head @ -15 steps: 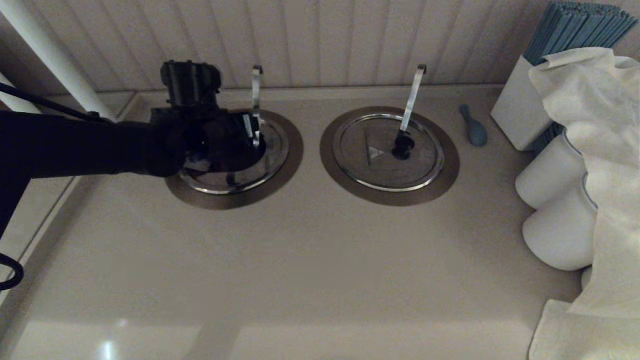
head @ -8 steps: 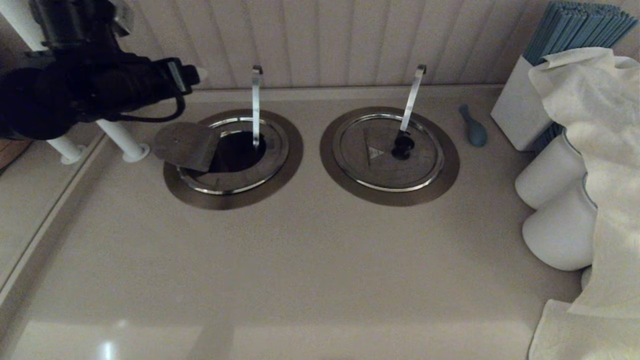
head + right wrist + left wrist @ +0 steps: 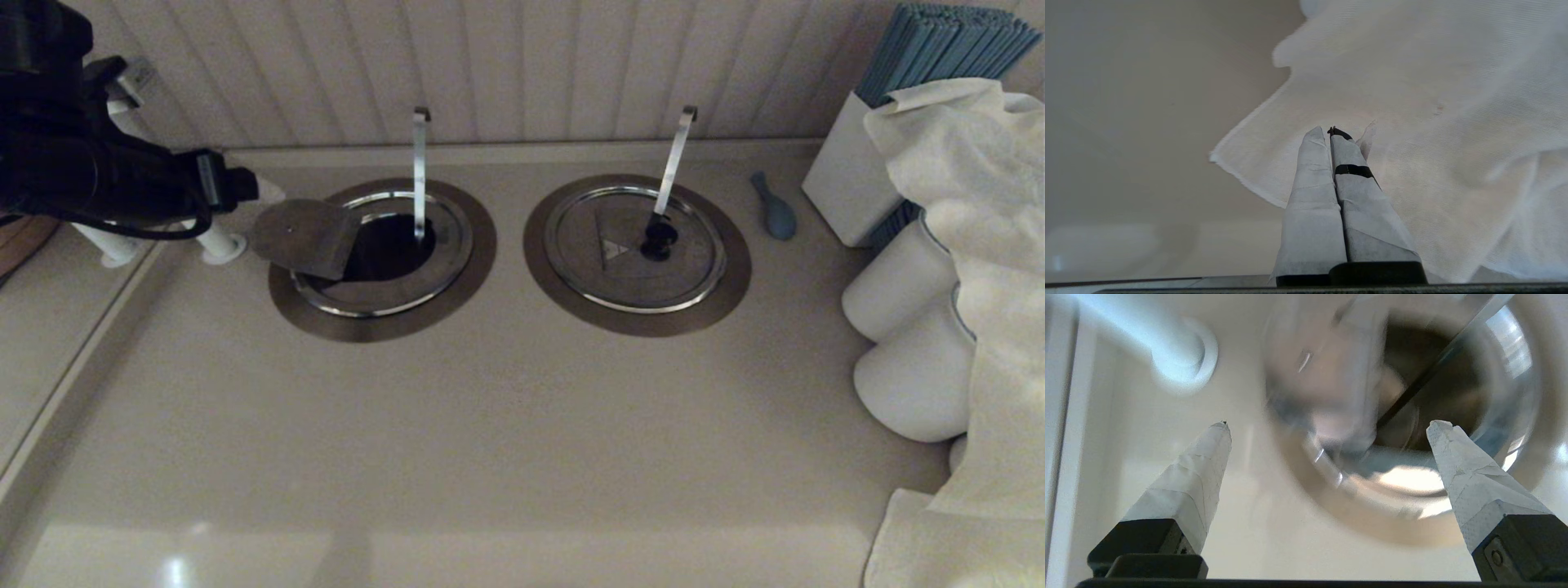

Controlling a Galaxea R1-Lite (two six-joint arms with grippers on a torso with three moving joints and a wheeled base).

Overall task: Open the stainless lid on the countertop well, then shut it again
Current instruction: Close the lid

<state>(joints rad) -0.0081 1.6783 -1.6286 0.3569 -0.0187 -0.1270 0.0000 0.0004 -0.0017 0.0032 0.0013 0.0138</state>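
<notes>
The stainless lid [image 3: 384, 286] sits in the left countertop well [image 3: 388, 249], whose dark hole shows. Its folding flap [image 3: 304, 237] is swung open to the left and overhangs the brushed collar ring [image 3: 384, 325]. The thin hooked rod [image 3: 419, 163] rises from the hole toward the back wall. My left gripper [image 3: 257, 189] hovers left of the flap, open and holding nothing. In the left wrist view the left gripper [image 3: 1330, 426] frames the blurred flap [image 3: 1327, 375] and the hole [image 3: 1453, 388]. My right gripper [image 3: 1329, 132] is shut above a white cloth [image 3: 1412, 102]; the head view does not show it.
The twin lid [image 3: 635, 278] with a black knob [image 3: 658, 237] lies closed to the right. A white post [image 3: 216, 241] stands just left of the open well. A blue spoon [image 3: 774, 208], a white box [image 3: 849, 180], white rolls [image 3: 898, 286] and draped cloth [image 3: 980, 245] crowd the right side.
My left arm pulled away from over the well, up and to the left, leaving the flap folded open. The right side has not changed.
</notes>
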